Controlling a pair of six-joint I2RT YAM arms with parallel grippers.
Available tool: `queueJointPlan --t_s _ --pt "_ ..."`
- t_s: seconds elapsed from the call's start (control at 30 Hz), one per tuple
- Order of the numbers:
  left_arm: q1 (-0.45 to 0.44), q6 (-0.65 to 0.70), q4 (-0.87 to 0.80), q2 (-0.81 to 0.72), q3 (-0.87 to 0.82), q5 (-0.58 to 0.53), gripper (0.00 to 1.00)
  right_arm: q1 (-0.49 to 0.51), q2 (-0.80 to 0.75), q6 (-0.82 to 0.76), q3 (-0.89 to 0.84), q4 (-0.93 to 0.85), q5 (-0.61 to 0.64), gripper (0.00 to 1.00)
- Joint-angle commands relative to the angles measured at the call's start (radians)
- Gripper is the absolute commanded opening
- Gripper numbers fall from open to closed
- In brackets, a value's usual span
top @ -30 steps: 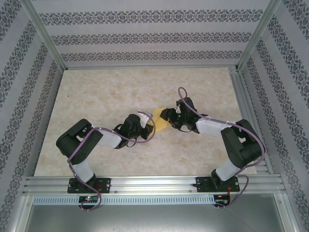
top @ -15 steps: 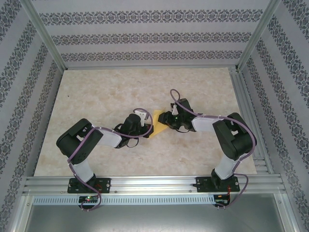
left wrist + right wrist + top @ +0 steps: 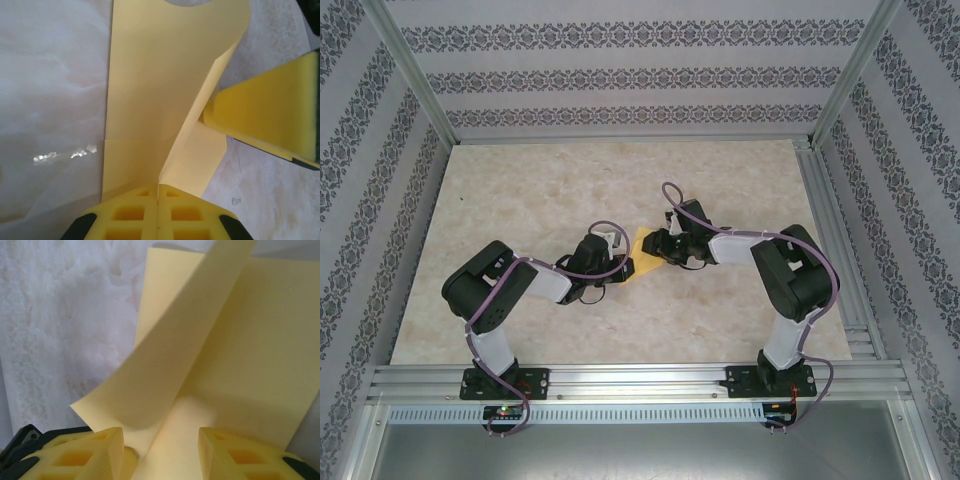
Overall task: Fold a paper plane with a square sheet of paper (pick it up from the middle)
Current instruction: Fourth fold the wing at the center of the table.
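Mid-table (image 3: 520,190), both arms are meeting over the square sheet of paper (image 3: 642,262). Your left gripper (image 3: 158,194) is clamping tight on the sheet's near edge, pads together right at a crease line. The sheet is lying mostly flat on the marbled top, with one flap standing up along a diagonal fold. Your right gripper (image 3: 160,452) is sitting part-open, jaws well apart, and that curling flap is rising between its fingers (image 3: 90,455); they aren't pinching it. In the left wrist view, one right fingertip is sitting right against the raised flap's edge.
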Motion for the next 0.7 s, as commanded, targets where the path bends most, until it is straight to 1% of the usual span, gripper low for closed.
queueJointPlan --t_s 0.0,0.23,0.3,0.43,0.6,0.67 --pt "0.017 -0.032 0.010 0.007 0.006 0.024 0.07 0.013 0.022 -0.031 0.035 -0.020 0.025 0.45" --pt "0.027 -0.035 0.001 0.004 0.016 0.059 0.09 0.018 0.041 -0.042 0.057 -0.084 0.068 0.51" --pt "0.030 -0.033 -0.002 0.000 0.019 0.066 0.10 0.018 0.046 -0.041 0.062 -0.104 0.091 0.51" --pt "0.034 -0.008 -0.022 -0.021 0.015 0.064 0.15 0.022 0.066 -0.035 0.083 -0.178 0.146 0.51" --pt "0.034 0.062 -0.046 -0.067 0.001 0.051 0.25 0.030 0.093 -0.008 0.106 -0.256 0.219 0.51" --pt "0.034 0.093 -0.064 -0.081 -0.002 0.044 0.26 0.034 0.106 0.003 0.116 -0.278 0.234 0.51"
